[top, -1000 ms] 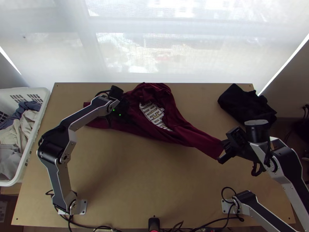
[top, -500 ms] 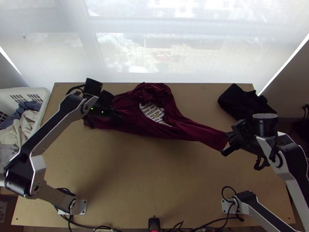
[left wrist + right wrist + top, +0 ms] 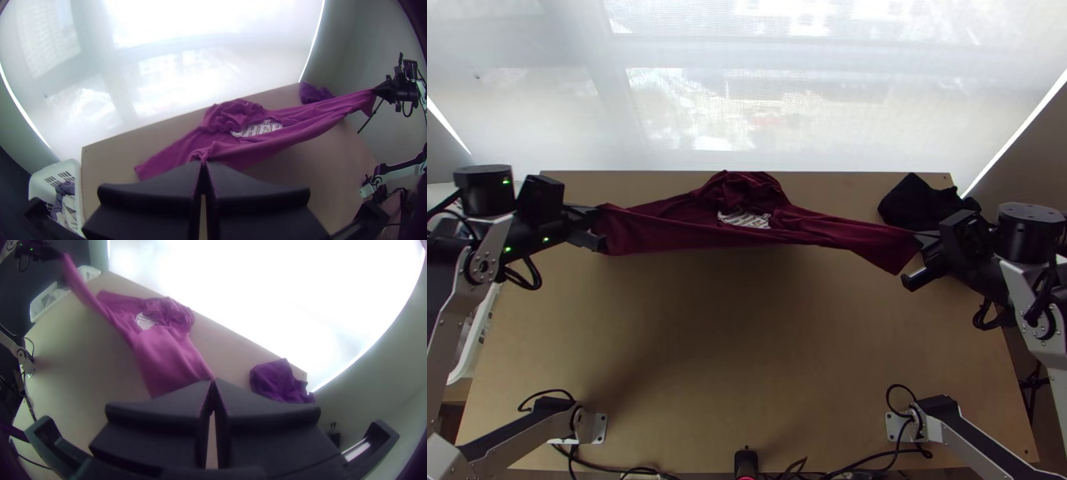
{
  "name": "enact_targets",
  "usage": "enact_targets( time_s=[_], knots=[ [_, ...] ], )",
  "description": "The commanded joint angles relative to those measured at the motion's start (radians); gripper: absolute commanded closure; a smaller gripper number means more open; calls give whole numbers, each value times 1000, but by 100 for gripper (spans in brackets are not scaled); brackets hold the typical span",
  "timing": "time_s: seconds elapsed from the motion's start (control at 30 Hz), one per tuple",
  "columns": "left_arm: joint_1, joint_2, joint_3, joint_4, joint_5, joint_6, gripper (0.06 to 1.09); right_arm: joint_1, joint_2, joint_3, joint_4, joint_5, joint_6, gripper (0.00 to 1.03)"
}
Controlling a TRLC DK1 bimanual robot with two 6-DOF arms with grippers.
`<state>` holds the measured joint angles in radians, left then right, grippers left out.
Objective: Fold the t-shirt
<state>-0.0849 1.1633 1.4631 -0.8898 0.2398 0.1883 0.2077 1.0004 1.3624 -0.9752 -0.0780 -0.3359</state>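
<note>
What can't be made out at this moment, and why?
- Shirt inside the left pincer: left wrist view, covered by its fingers.
- Shirt inside the right pincer: right wrist view, likewise.
- Chest print's lower part: top view, behind lifted cloth.
- Part of the dark cloth: top view, behind the right pincer.

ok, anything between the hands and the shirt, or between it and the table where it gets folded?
Nothing visible. The left hand and right hand both grip the shirt, with no object seen between it and the table. Only nearby item: black cloth at the far right corner.
</note>
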Motion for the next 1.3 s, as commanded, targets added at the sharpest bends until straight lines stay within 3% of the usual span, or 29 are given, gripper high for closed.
enact_targets(
  time_s=[0.0, 0.37, 0.87, 1.27],
  knots=[
    [109, -197, 16, 69, -4, 10, 105, -14, -3, 147, 4, 1, 17, 100],
    [119, -313, 79, 241, -60, 2, 105, -25, -13, 346, 17, 7, 48, 100],
    [120, -360, 68, 328, -111, -16, 105, -88, -97, 382, 7, 21, 44, 100],
    [119, -455, 75, 491, -145, -16, 105, -103, -160, 425, 181, 20, 37, 100]
  ],
)
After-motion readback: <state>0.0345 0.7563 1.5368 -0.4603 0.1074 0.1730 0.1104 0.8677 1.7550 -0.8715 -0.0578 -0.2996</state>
